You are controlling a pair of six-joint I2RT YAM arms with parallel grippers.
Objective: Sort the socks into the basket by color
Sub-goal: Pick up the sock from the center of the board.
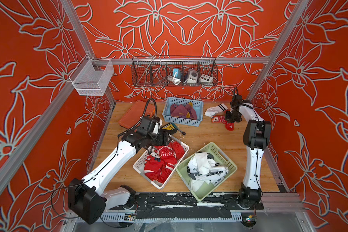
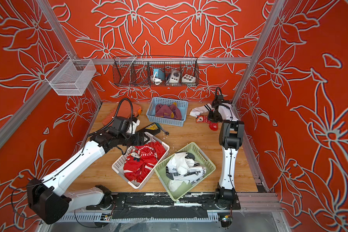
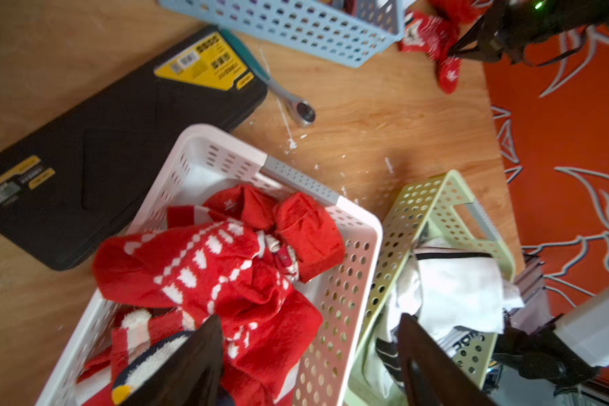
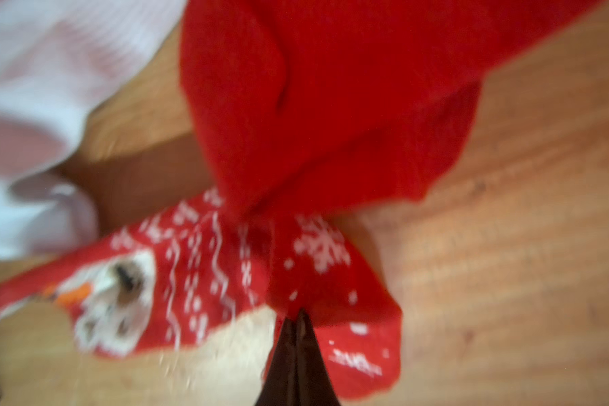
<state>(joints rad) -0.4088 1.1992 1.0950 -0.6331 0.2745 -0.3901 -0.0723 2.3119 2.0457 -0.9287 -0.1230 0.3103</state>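
**Right pinching snowman sock, left spread**

My right end effector (image 4: 297, 316) is pinching the red snowman sock (image 4: 197, 281) on the bench (image 1: 209, 136), far right. My left end effector (image 3: 308, 323) is spread over the white basket (image 1: 139, 161) of red socks (image 1: 161, 162). A white sock (image 1: 211, 175) in the green basket (image 1: 227, 158) has lettering that looks like "GUNAIRE". The black case (image 3: 102, 158) label is unreadable.

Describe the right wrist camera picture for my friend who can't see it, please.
The right end effector, shut, pinches a red sock with a snowman and snowflakes, bunched on the wooden table. A blurry white sock lies beside it.
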